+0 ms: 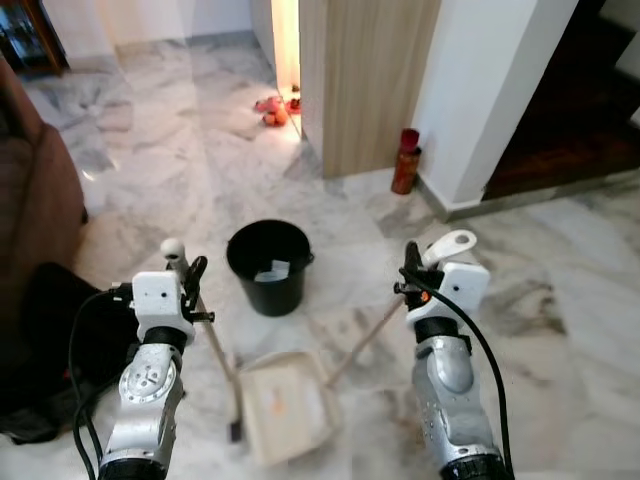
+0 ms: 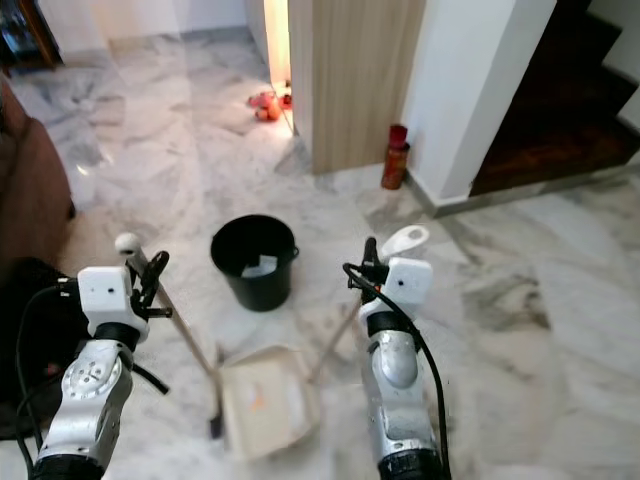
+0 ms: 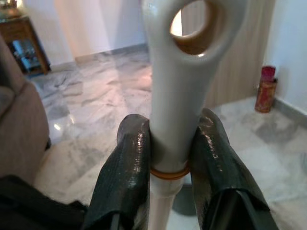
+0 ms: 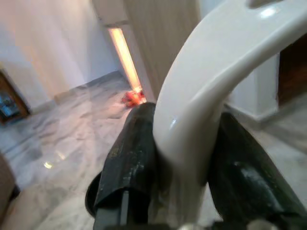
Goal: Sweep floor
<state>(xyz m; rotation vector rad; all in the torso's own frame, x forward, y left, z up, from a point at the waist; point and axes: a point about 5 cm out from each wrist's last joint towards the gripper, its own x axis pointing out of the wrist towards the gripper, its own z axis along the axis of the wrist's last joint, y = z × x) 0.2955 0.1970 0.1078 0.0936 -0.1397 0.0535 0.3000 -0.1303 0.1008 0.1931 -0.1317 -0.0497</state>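
Nearest, two risks, both judged from the holds. Left gripper (image 1: pixel 190 278) closed around the top of the slim pale broom handle with a rounded white cap (image 1: pixel 205 330), fingers (image 3: pixel 125 172) pinching just below the hanging-eye end; grip so high on the stick likely to let the dark brush head (image 1: pixel 235 428) swing or twist loose from the floor under sideways load. Right gripper (image 1: pixel 412 268) clamped on the curved white plastic grip of the long-handled cream dustpan (image 1: pixel 288 405), fingers (image 4: pixel 132 163) on either side of it; possible slip on the glossy surface, tipping the pan and spilling whatever sits inside.

Between the arms, low on the grey-veined white marble floor (image 1: pixel 560 300): dustpan tray lying flat, brush head just beside its left edge, both handles slanting up and outward to the grippers. Small orange speck visible in the tray.

Just beyond, a round black plastic bucket (image 1: pixel 268 266) with a scrap of white inside, near enough for a careless push of either handle to knock it over.

Farther off, a red cylindrical canister (image 1: pixel 405 160) by the wooden panel, and small orange objects (image 1: pixel 272 110) on the floor, well apart.
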